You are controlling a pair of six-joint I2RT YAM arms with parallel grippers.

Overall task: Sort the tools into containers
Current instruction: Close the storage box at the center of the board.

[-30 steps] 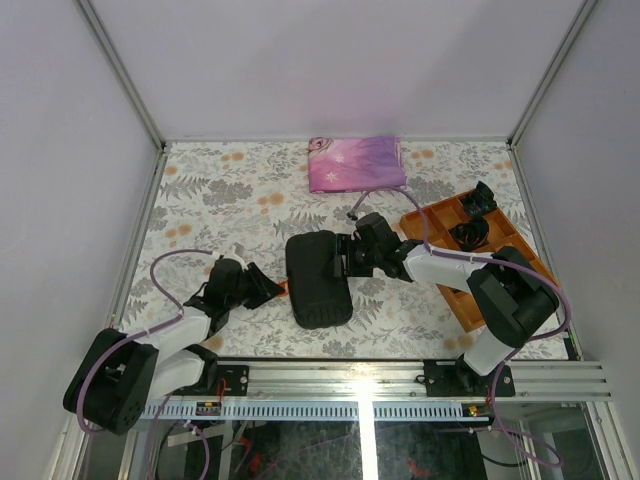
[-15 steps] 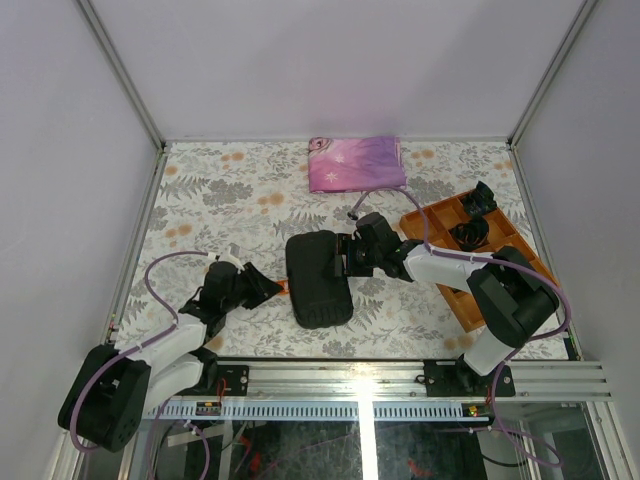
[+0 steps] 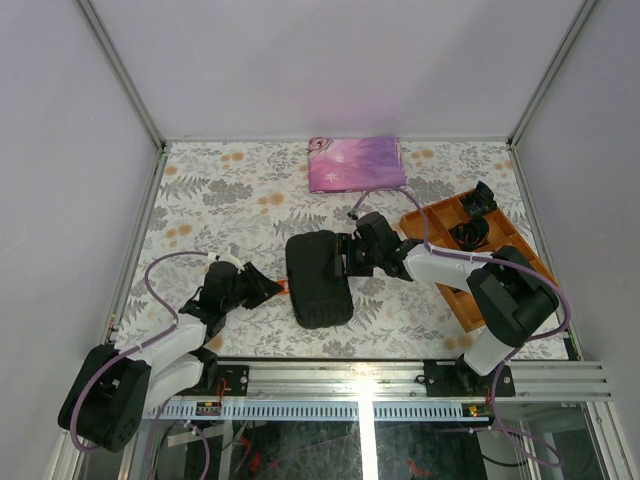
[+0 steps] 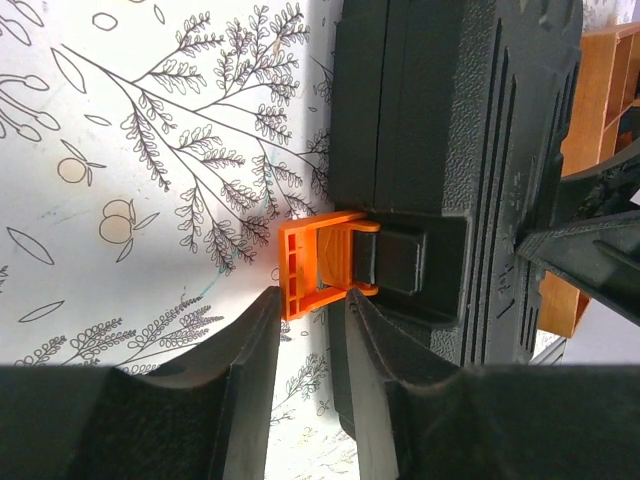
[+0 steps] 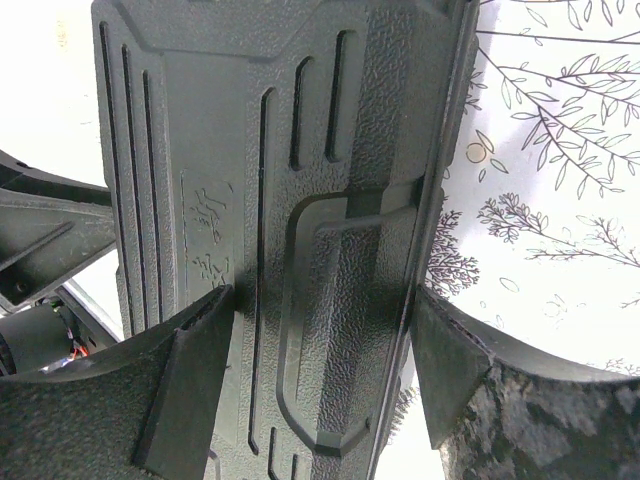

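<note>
Tool case [image 3: 318,278], black, closed, mid-table: left gripper [image 4: 312,300] pinched on the tip of its flipped-out orange latch [image 4: 318,265], right gripper [image 5: 322,298] spread wide, bracing the handle side; best to draw the latch fully clear against that brace; tools, interior and any second latch unseen.

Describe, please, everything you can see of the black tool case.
The tool case is black, grainy hard plastic with rounded corners, ribbed grooves and a moulded handle recess. It lies flat and closed on the floral table. One orange latch sticks out from its left side. The left gripper flanks that latch with its fingers; the right gripper straddles the handle edge. Firm contact cannot be told.
</note>
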